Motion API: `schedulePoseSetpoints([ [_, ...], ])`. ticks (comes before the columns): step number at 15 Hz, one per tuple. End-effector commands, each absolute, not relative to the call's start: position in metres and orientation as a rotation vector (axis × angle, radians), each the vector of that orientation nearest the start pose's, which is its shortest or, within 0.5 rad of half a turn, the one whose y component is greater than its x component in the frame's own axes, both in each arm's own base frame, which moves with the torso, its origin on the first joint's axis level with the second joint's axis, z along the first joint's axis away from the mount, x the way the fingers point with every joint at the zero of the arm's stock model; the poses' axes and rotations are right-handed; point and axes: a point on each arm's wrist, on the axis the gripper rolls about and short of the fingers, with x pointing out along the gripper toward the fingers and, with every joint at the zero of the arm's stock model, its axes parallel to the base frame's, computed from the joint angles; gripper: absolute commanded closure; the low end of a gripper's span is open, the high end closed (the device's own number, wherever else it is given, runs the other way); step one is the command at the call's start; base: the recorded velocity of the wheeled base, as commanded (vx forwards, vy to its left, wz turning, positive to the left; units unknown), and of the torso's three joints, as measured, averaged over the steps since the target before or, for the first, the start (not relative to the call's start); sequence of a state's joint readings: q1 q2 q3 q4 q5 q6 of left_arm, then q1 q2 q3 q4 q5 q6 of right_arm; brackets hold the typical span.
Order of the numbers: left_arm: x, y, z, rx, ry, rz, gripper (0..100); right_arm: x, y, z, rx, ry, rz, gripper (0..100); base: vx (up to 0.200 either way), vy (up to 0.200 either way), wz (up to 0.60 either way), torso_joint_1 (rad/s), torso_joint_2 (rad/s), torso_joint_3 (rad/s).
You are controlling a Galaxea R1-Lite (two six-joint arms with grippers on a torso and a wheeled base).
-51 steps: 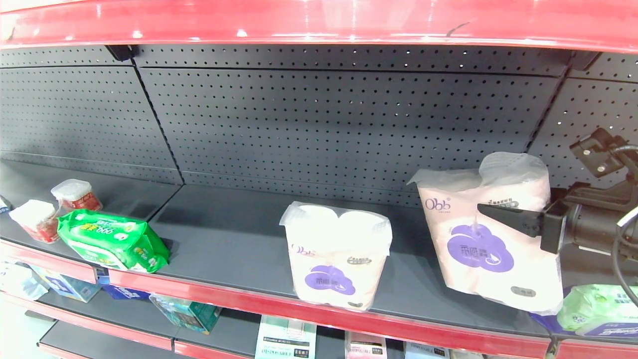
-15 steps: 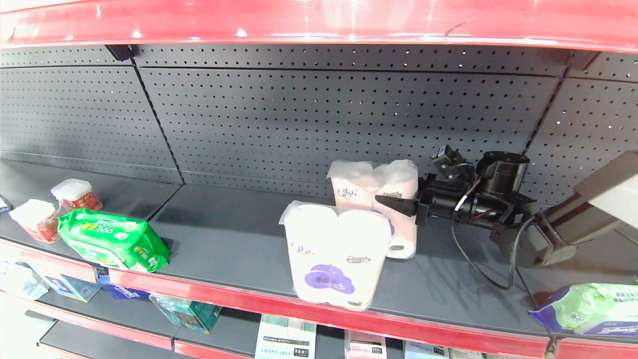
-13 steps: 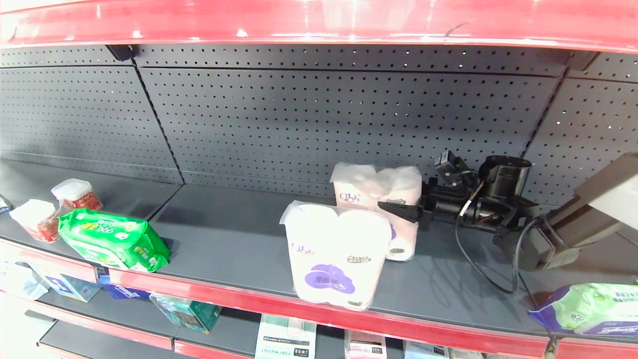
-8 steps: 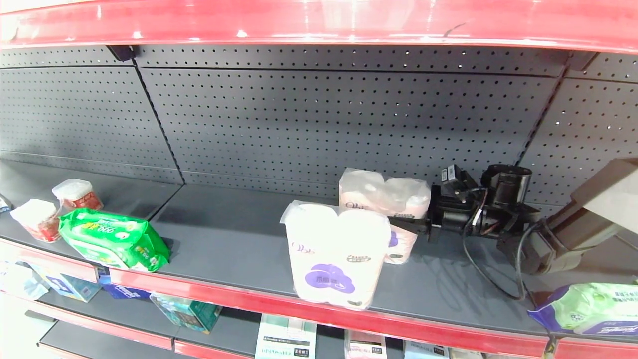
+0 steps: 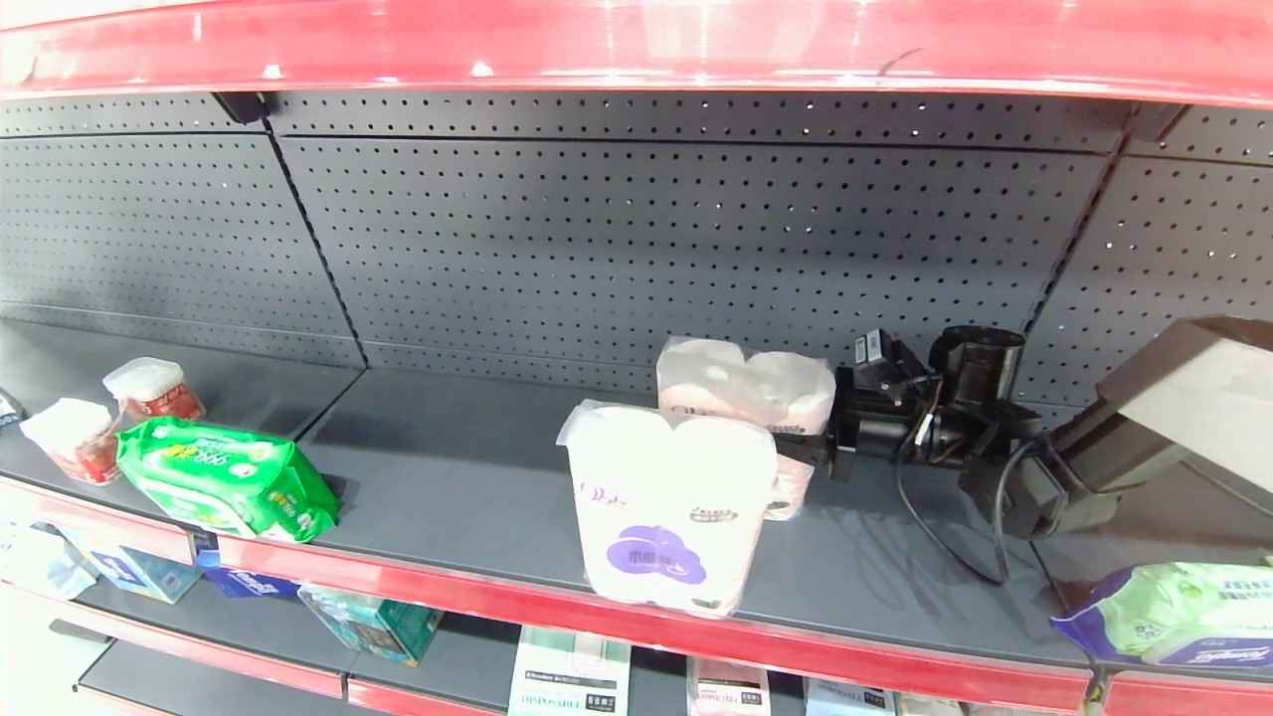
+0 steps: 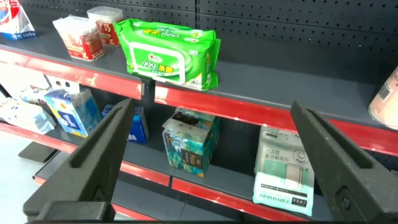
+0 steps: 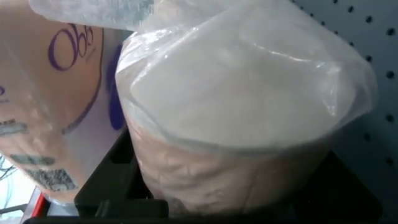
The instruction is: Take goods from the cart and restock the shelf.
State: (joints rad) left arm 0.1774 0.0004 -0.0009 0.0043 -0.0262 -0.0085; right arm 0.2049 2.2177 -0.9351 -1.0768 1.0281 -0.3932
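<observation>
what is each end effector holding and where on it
The right end effector grips the rear toilet roll pack across its sides, about mid-height. The left end effector is open, holding nothing.

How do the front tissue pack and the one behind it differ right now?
The front tissue pack stands upright at the shelf edge, untouched; the rear tissue pack is deeper in, clamped by the right pincer. The front pack's label faces out in full; the rear pack is partly hidden behind it. Both are clear-wrapped pinkish roll packs.
</observation>
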Motion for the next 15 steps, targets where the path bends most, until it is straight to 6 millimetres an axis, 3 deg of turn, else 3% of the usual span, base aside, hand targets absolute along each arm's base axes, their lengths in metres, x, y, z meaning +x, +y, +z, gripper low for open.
schedulePoseSetpoints([
  [1, -0.022, -0.005, 0.075, -0.009, 0.002, 0.152, 0, 0.383, 0.111, 0.072, -0.253, -0.05, 1.276, 100, 0.0, 0.0, 0.0, 0.0, 0.0, 0.0],
  [5, -0.022, -0.005, 0.075, -0.01, 0.004, 0.152, 0, 0.382, 0.123, 0.071, -0.254, -0.055, 1.302, 100, 0.0, 0.0, 0.0, 0.0, 0.0, 0.0],
  [15, -0.022, -0.005, 0.075, -0.009, 0.002, 0.152, 0, 0.385, 0.124, 0.072, -0.239, -0.033, 1.307, 100, 0.0, 0.0, 0.0, 0.0, 0.0, 0.0],
])
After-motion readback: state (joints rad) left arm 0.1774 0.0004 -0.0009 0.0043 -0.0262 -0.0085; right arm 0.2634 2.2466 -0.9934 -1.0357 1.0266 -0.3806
